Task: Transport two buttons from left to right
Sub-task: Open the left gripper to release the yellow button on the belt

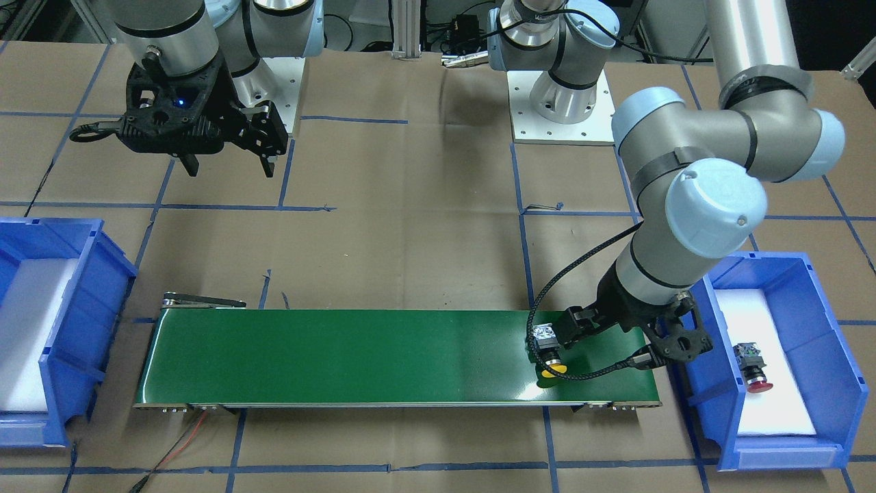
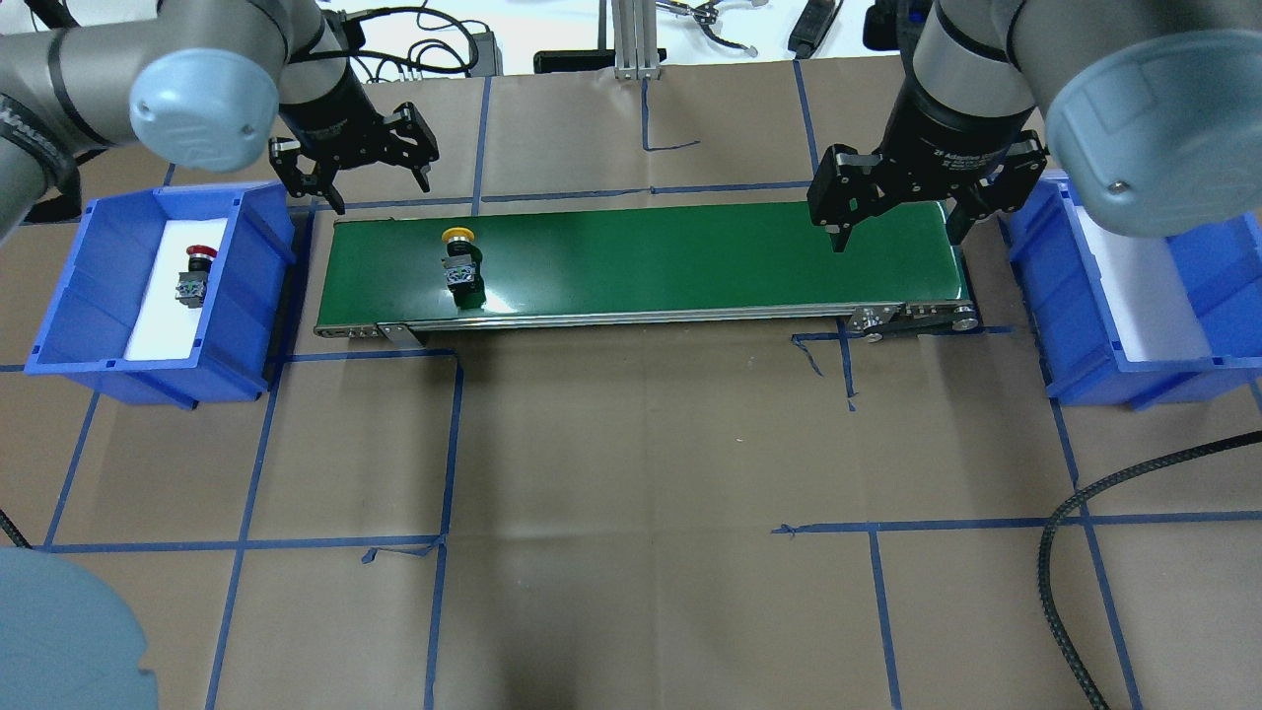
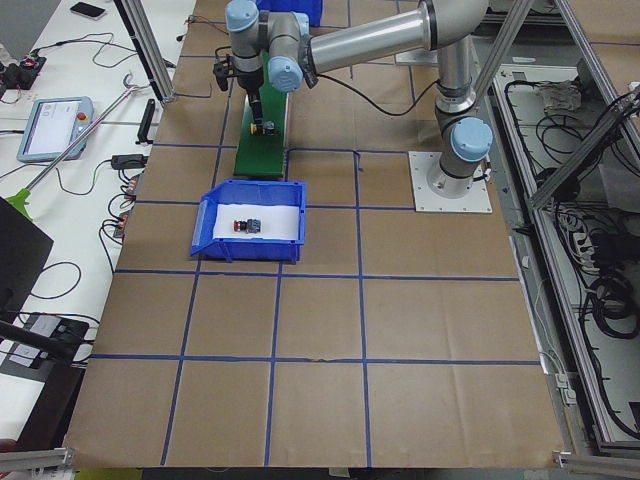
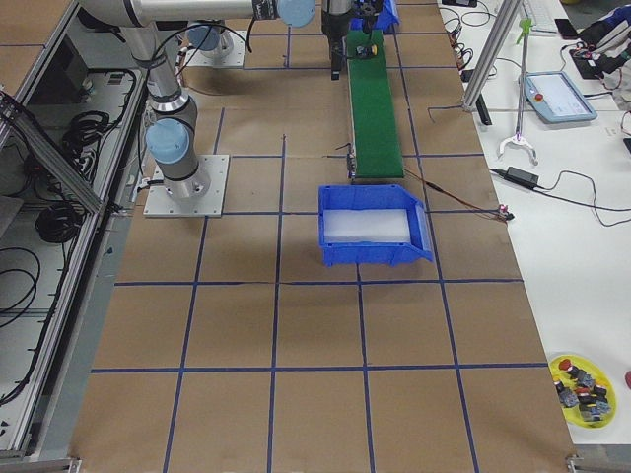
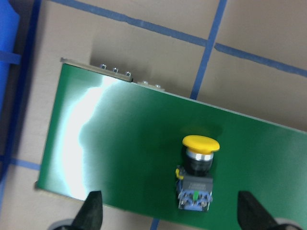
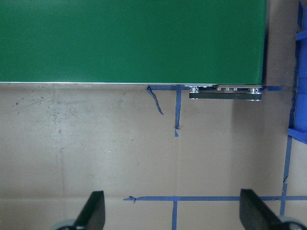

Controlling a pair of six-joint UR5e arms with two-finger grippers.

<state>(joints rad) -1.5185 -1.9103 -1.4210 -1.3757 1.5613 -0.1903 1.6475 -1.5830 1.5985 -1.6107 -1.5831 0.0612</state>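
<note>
The yellow-capped button point(image 2: 460, 258) lies on its side on the left part of the green conveyor belt point(image 2: 690, 256). It shows in the left wrist view point(image 5: 197, 167) between and ahead of my open fingertips point(image 5: 91, 211). My left gripper point(image 2: 380, 187) is open and empty, hovering over the middle of the belt's width just left of this button point(image 1: 551, 356). The red-capped button point(image 2: 195, 276) lies on white foam in the left blue bin point(image 2: 246, 325). My right gripper point(image 2: 895, 237) is open and empty, above the table on the near side of the belt's right part.
The right blue bin point(image 2: 1144, 380) with a white foam liner stands past the belt's right end and holds nothing that shows. Brown paper with blue tape lines covers the table. A black braided cable point(image 2: 1075, 513) lies at the near right.
</note>
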